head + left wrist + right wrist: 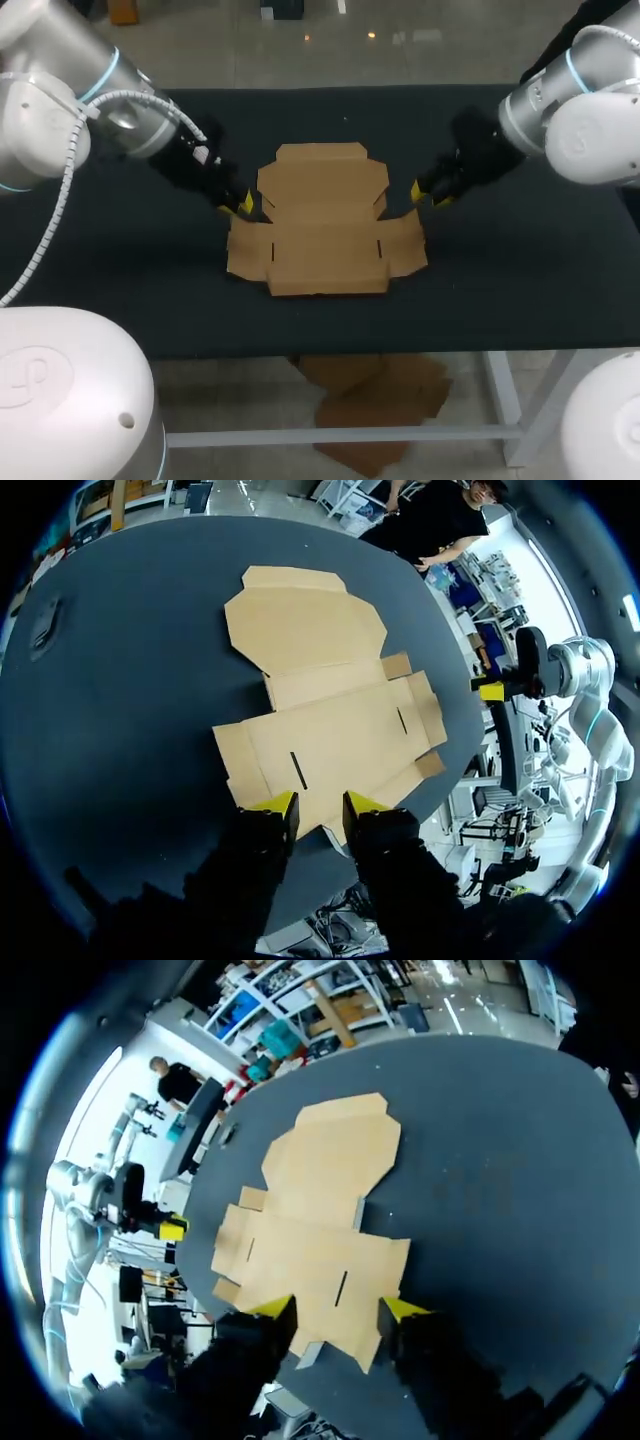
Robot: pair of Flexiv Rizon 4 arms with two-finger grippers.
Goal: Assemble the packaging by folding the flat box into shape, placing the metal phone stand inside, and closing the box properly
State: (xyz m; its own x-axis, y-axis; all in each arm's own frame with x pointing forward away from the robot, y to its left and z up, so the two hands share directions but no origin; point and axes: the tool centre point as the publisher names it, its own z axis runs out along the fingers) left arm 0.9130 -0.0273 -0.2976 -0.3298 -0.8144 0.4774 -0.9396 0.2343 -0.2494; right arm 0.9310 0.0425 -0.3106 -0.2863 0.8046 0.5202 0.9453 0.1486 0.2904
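The flat box is laid out near the middle of the table, with its large lid panel on the far side and its side flaps spread to left and right. The left gripper is placed just beside the box's left edge, where the lid panel meets the left flap. The right gripper is placed just beside the far corner of the right flap. The box is thus flanked by the two grippers, which are set opposite each other; neither touches it.
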